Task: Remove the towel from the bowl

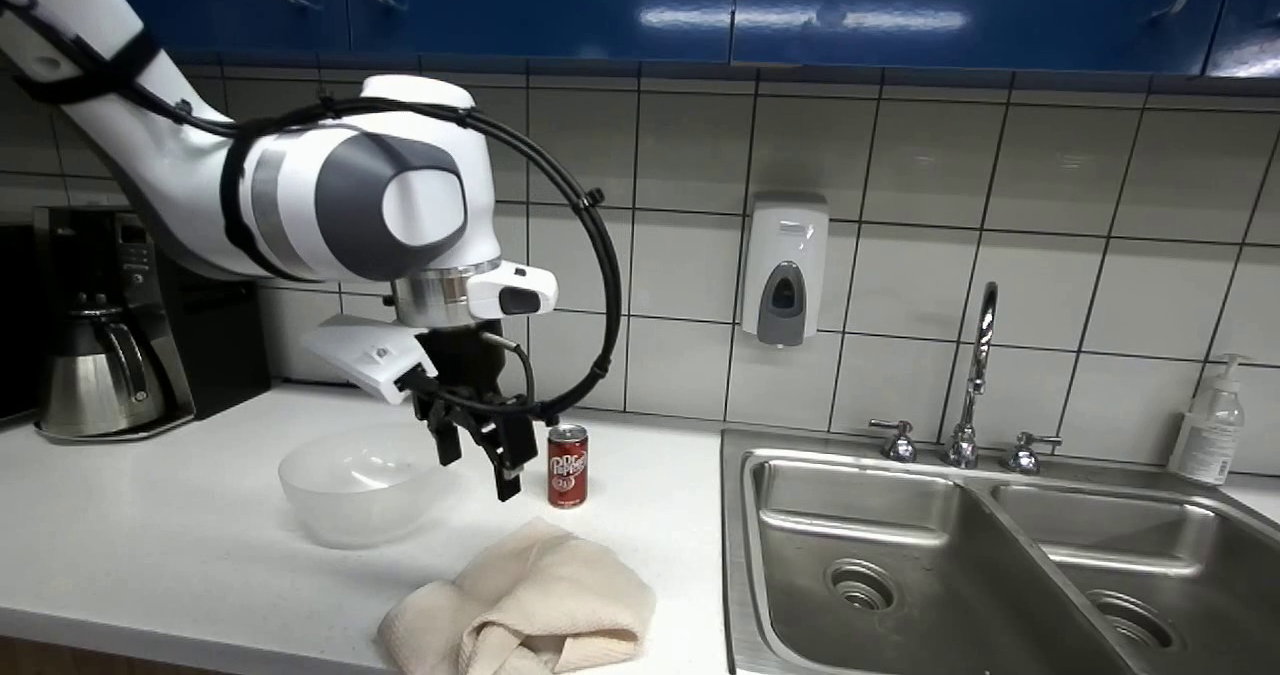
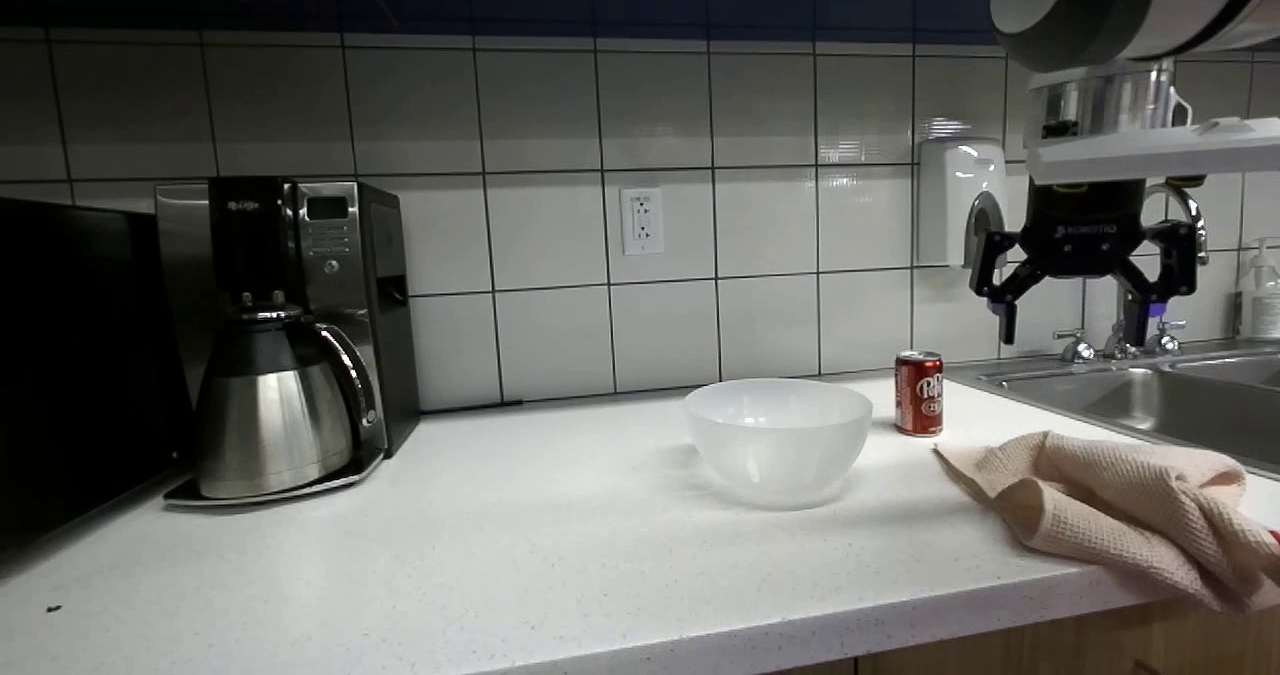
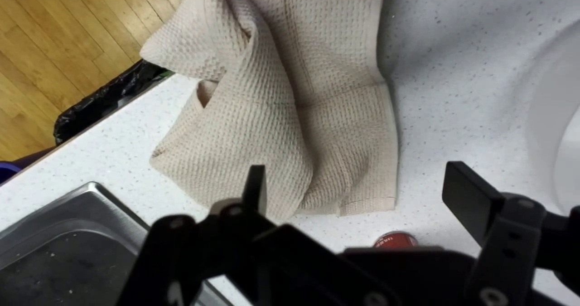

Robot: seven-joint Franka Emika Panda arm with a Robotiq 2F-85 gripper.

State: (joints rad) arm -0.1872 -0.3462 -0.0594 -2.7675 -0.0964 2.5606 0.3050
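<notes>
The beige, waffle-weave towel (image 3: 267, 111) lies rumpled on the counter (image 2: 500, 555), overhanging its edge; the translucent bowl (image 2: 778, 460) stands upright, apart from it.

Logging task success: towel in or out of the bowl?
Out. In both exterior views, the towel lies bunched on the counter, apart from the bowl.

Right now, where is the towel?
In an exterior view, the towel lies crumpled on the counter, left of the sink, in front of the soda can and outside the bowl.
</notes>
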